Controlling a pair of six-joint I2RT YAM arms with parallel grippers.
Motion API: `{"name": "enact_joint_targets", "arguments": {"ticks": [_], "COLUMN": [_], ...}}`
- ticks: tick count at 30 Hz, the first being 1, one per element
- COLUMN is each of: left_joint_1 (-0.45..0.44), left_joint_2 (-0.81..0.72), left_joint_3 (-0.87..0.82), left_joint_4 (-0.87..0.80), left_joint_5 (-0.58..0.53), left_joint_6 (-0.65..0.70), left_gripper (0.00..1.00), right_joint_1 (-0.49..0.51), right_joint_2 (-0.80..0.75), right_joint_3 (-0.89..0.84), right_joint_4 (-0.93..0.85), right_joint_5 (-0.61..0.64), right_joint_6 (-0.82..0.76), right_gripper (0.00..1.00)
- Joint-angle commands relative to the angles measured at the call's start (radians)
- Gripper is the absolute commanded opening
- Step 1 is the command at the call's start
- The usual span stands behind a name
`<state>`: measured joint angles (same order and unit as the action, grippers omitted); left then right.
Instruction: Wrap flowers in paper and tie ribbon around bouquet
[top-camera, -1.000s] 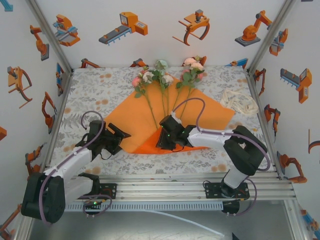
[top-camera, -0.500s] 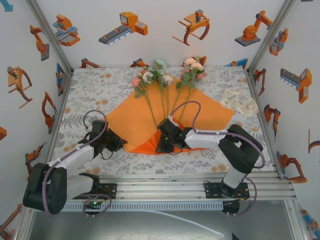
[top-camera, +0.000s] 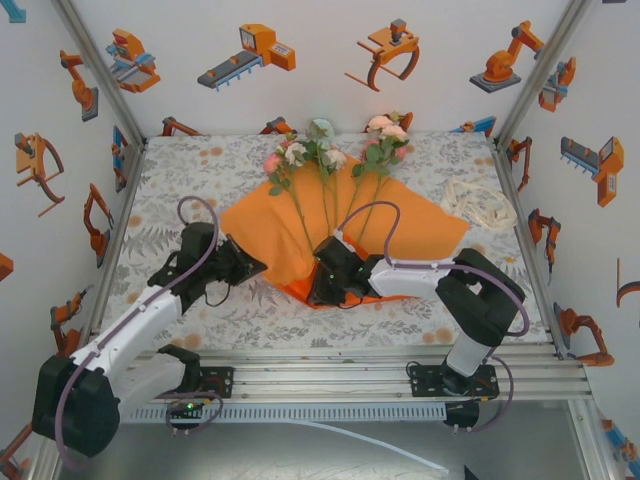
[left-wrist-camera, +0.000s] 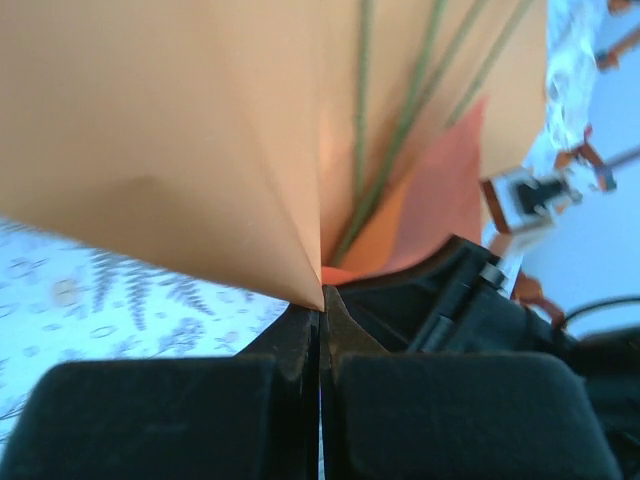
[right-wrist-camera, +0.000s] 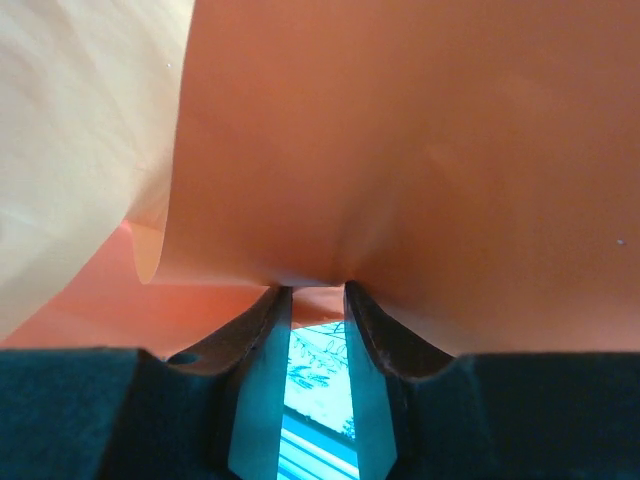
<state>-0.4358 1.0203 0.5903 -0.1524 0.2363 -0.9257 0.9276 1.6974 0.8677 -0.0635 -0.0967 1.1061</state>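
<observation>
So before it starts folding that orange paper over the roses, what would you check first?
1. Left gripper pinching the left corner of the paper: ok, it is shut on it.
2. Right gripper gripping the near edge: cannot tell; its jaws stand apart with the edge at their tips.
3. Flowers lying on the paper, stems pointing toward its near point: ok.
4. Paper folded over the stems: not ok, it is mostly spread flat.
5. Ribbon away from both grippers: ok, bunched at the far right.
</observation>
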Motion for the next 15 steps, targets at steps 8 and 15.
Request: {"name": "enact_joint_targets", "arguments": {"ticks": [8, 15], "left_joint_1": [-0.169, -0.222], "left_joint_2": [0.215, 0.326], "left_joint_3": [0.26, 0.339], "left_joint_4": [0.016, 0.053], "left_joint_5": [-0.031, -0.02], "left_joint_6": [0.182, 0.178], "left_gripper": [0.0, 0.0], "right_joint_1": [-0.025, -0.073], "right_joint_2": [-0.14, -0.302], "right_joint_3": [-0.034, -0.122], "right_joint_4": [-0.137, -0.119], "right_joint_5": [0.08, -0.043], "right_joint_6": [-0.133, -0.35], "right_gripper": [0.31, 0.32]}}
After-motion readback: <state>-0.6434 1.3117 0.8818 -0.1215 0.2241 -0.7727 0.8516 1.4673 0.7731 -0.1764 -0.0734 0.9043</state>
